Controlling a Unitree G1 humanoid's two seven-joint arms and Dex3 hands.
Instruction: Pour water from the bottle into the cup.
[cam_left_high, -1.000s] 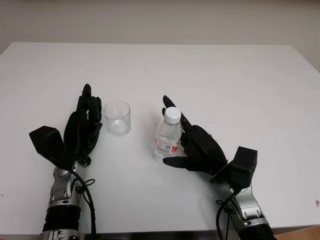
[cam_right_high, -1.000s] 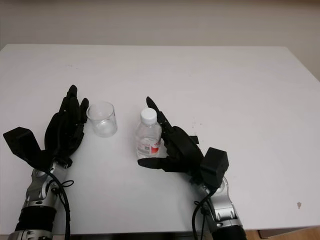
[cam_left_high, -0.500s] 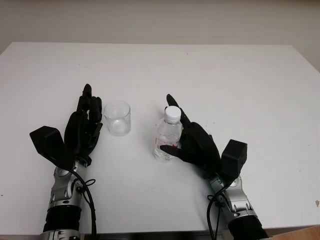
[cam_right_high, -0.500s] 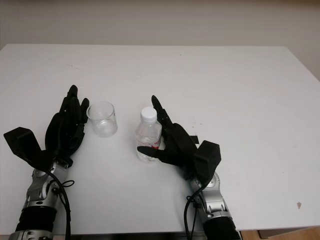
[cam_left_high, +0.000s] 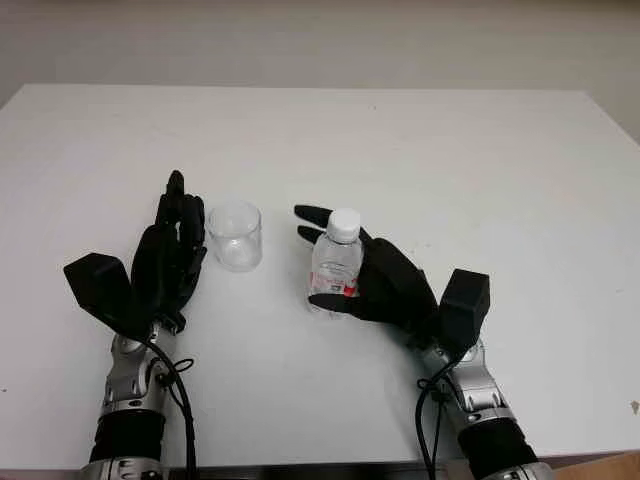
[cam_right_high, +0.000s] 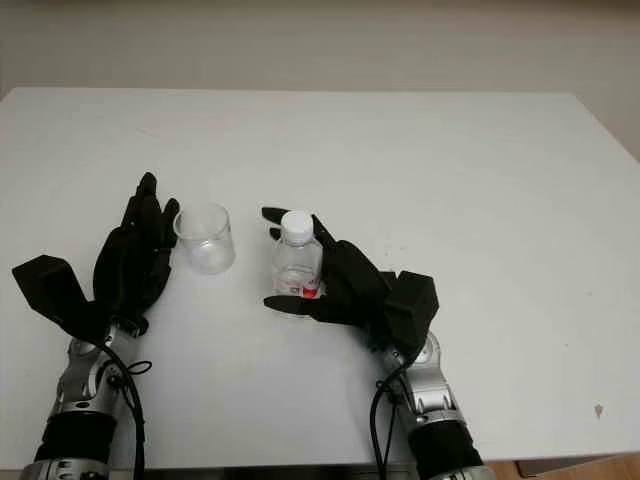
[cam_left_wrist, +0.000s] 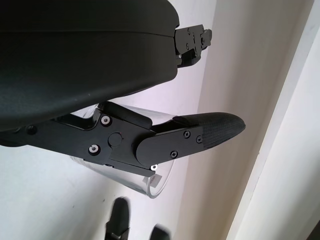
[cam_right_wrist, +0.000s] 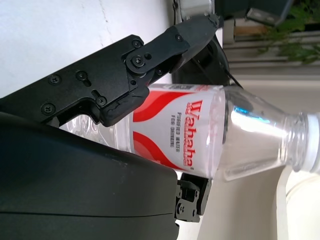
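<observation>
The broad white counter (cam_left_high: 480, 160) carries everything. Near its front the right robot hand (cam_left_high: 385, 285) is curled around the labelled waist of the small clear plastic water bottle with a white cap (cam_left_high: 337, 262), which stands upright, long axis vertical, cap up. The left robot hand (cam_left_high: 168, 258) is open just beside the short clear plastic cup (cam_left_high: 234, 235), mouth up, left of the bottle. The bottle looks light, thin-walled and squeezable, so the middle is the place to grip it, gently
</observation>
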